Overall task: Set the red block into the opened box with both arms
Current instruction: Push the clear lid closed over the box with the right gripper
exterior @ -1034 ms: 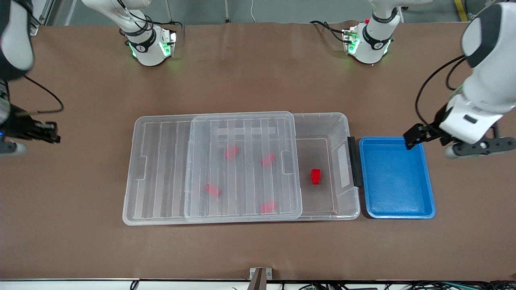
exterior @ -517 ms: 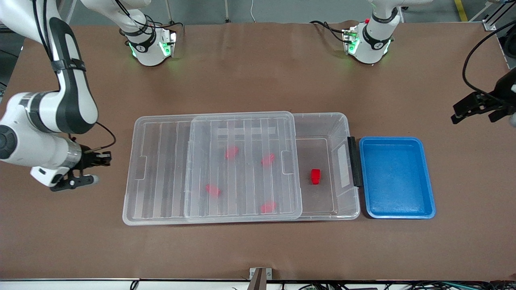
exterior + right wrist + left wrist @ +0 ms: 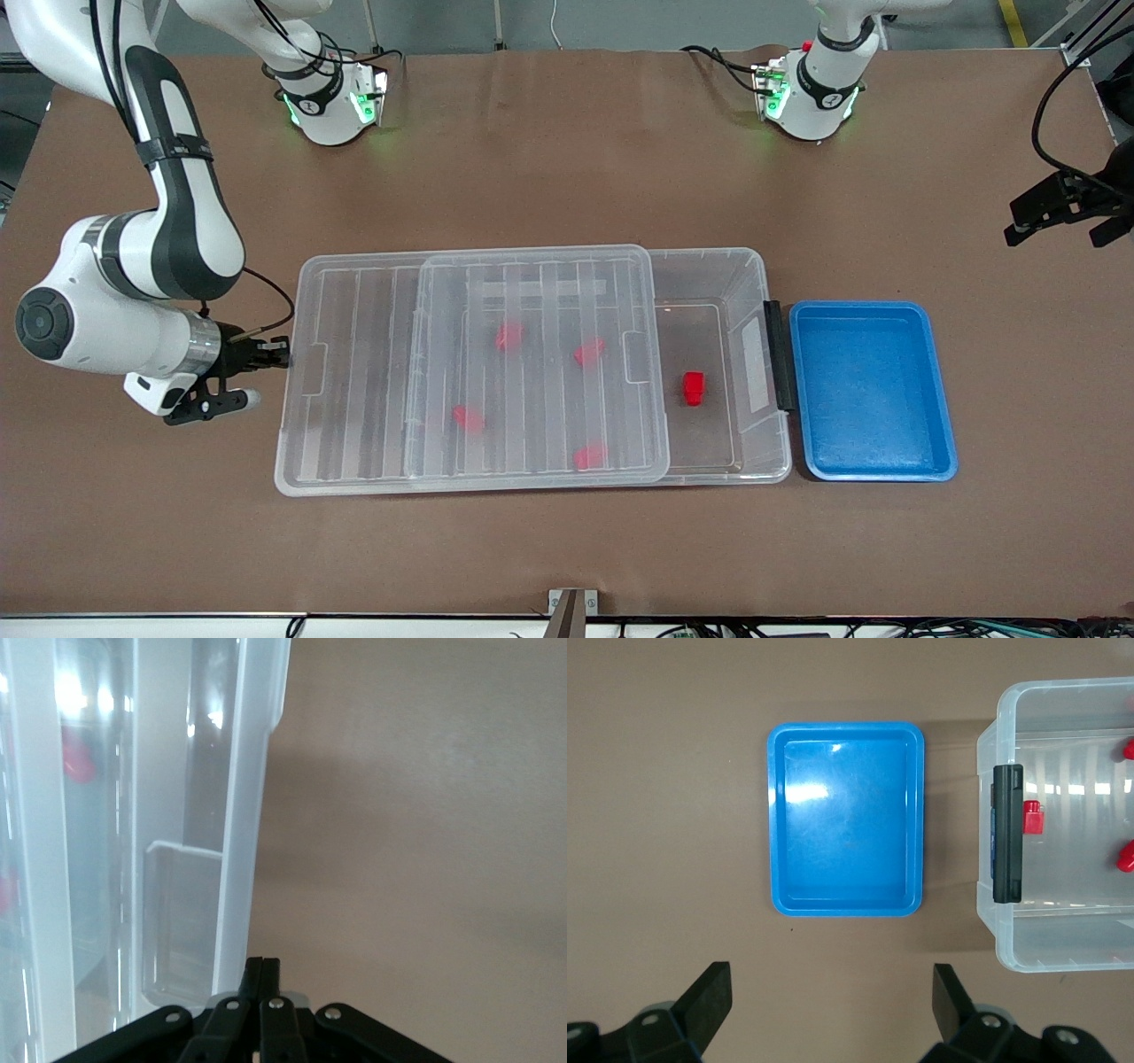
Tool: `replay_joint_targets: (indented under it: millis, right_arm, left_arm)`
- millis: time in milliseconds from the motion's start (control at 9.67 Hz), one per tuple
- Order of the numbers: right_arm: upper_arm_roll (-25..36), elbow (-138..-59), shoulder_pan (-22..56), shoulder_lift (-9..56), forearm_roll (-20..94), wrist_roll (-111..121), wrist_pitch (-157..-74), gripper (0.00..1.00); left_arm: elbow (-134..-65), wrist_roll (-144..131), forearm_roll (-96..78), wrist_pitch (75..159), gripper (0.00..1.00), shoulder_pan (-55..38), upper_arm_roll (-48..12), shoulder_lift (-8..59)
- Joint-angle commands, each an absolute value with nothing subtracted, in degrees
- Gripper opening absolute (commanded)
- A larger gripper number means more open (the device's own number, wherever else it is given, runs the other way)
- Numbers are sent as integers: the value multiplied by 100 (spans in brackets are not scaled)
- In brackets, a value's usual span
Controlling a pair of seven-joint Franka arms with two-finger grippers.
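The clear box lies mid-table, its ribbed lid slid partway off toward the right arm's end. One red block lies in the uncovered part by the black latch bar. Several more red blocks show through the lid. My right gripper is shut, its tips against the lid's short edge, as the right wrist view shows. My left gripper hangs open over bare table at the left arm's end. In the left wrist view it holds nothing, and the red block shows there too.
An empty blue tray sits beside the box's latch side, toward the left arm's end, and shows in the left wrist view. Brown table surface surrounds the box and tray. Both arm bases stand along the table edge farthest from the front camera.
My right arm swept in from the table's end until its shut gripper met the lid, which shifted slightly toward the left arm's end. My left gripper rose away from the blue tray.
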State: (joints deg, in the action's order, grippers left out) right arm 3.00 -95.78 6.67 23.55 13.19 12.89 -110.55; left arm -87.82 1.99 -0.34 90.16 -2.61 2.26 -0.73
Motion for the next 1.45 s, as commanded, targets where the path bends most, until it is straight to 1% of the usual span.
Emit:
replay_joint_targets:
  millis: [0,207,517,724,1034,1138,1241,1345]
  right_arm:
    - [11,-9388,712,2478,1468,803,-11109,0]
    - [-359,-9264,721,2636,1459,266,-11231,0]
    - [-667,-9255,756,2724,1424,-192,-11452,0]
    - [-677,-9246,896,2821,1415,-430,-11601,0]
    - [-677,-9220,897,2813,1398,-387,-11584,0]
    - [-659,-9185,827,2752,1319,-387,-11471,16]
    - [-616,-9185,704,2533,988,-395,-11174,92]
    - [-598,-9228,520,2070,445,-422,-10840,100]
  left_arm:
    - [-9114,211,-97,9070,100,-290,229,-132]
    - [-9105,211,-79,9097,100,-273,220,-97]
    - [-9088,272,-44,9105,100,-264,229,-88]
    - [-9079,272,-44,9105,100,-264,229,-88]
    - [-9088,272,-44,9114,100,-264,229,-88]
    - [-9088,272,-44,9106,100,-264,229,-88]
    - [-9088,264,-44,9105,100,-264,229,-88]
    - [-9088,272,-44,9105,100,-264,229,-88]
